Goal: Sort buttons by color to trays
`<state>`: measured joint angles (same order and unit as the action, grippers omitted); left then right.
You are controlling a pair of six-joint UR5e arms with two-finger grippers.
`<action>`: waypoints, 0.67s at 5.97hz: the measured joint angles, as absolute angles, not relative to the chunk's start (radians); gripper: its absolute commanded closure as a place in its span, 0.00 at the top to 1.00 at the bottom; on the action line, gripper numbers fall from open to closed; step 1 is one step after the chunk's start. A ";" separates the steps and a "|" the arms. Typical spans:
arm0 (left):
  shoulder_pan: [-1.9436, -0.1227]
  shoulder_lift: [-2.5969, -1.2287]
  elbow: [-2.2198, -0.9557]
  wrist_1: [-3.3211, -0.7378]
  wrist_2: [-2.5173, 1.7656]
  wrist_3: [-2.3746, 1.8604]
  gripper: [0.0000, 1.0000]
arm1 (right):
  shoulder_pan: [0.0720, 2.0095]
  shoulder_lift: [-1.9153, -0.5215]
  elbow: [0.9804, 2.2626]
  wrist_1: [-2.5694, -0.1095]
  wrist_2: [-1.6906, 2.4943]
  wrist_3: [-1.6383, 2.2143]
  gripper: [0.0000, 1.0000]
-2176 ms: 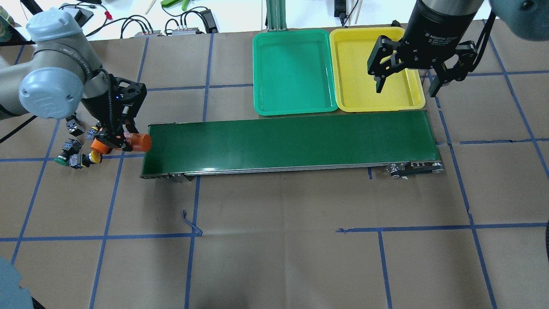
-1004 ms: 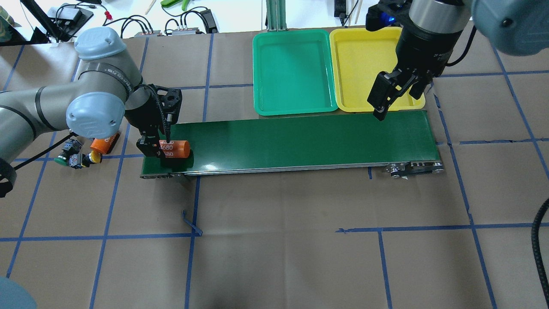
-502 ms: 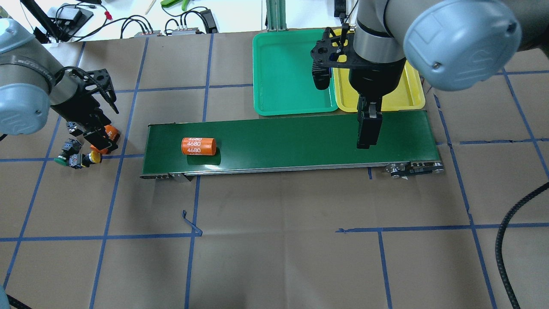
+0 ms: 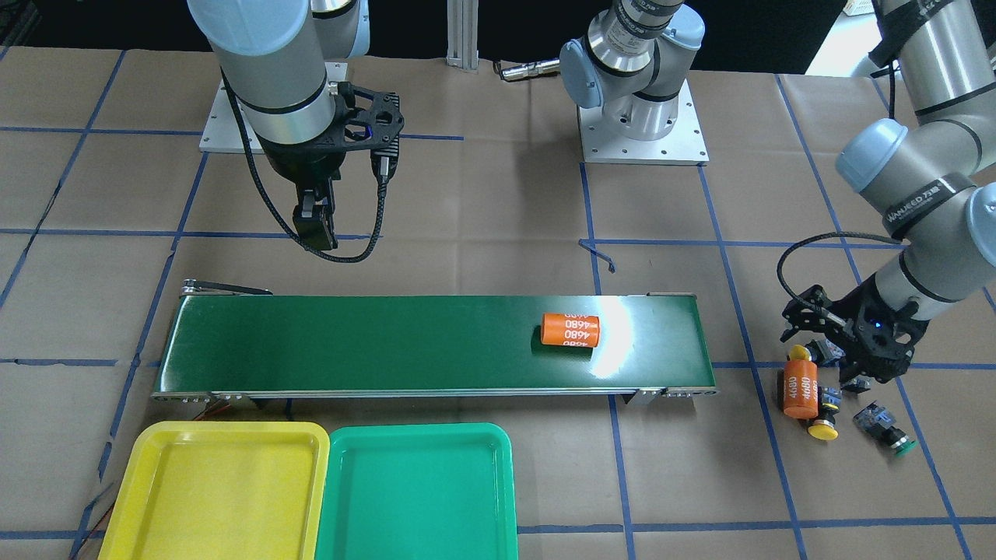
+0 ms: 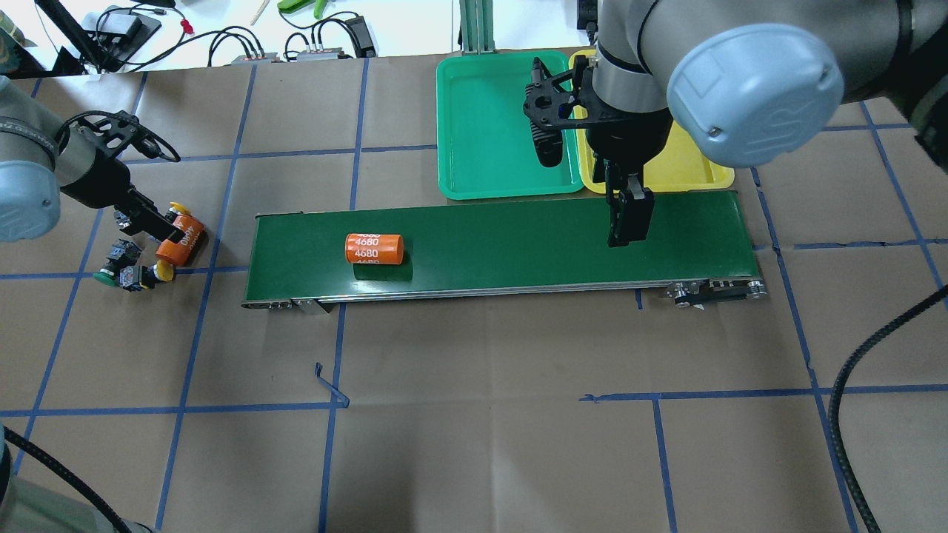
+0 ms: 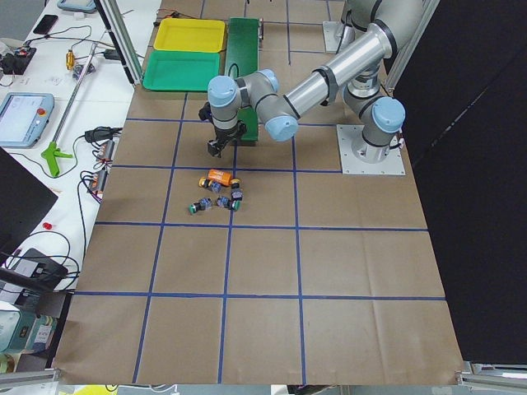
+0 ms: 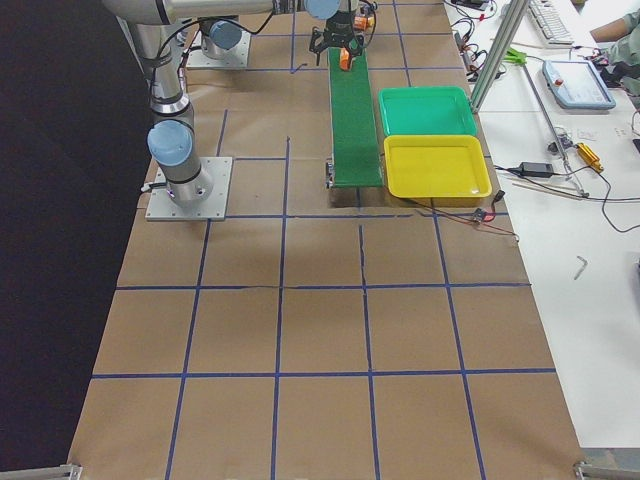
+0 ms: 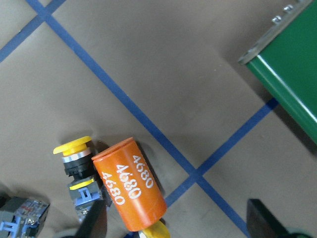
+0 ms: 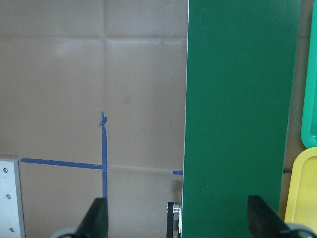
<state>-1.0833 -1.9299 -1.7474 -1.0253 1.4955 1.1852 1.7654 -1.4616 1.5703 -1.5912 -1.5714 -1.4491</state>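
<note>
Several buttons (image 5: 129, 268) lie in a small pile on the paper left of the belt, with yellow caps (image 4: 822, 428) and a green cap (image 4: 896, 443) showing. My left gripper (image 5: 152, 224) hangs open just over this pile. In the left wrist view its open fingers (image 8: 94, 224) sit beside an orange 4680 cylinder (image 8: 131, 191) and a yellow-capped button (image 8: 74, 151). My right gripper (image 5: 628, 222) is open and holds nothing over the belt's right part (image 9: 237, 114). The green tray (image 5: 489, 126) and the yellow tray (image 5: 703, 164) lie side by side behind the belt.
A long dark-green conveyor belt (image 5: 511, 240) crosses the table, with a second orange 4680 cylinder (image 5: 374, 249) lying on its left part. Cables and power bricks (image 5: 318, 41) sit beyond the table's far edge. Blue tape lines grid the brown paper.
My left gripper set an orange cylinder on the belt, let go and went back to the pile. The cylinder has travelled right along the belt. My right arm swung from the yellow tray to the belt.
</note>
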 measured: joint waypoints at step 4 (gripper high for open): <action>-1.099 -2.043 -1.714 -1.011 1.576 1.075 0.97 | 1.764 -1.473 1.659 -1.791 -1.529 -1.484 1.00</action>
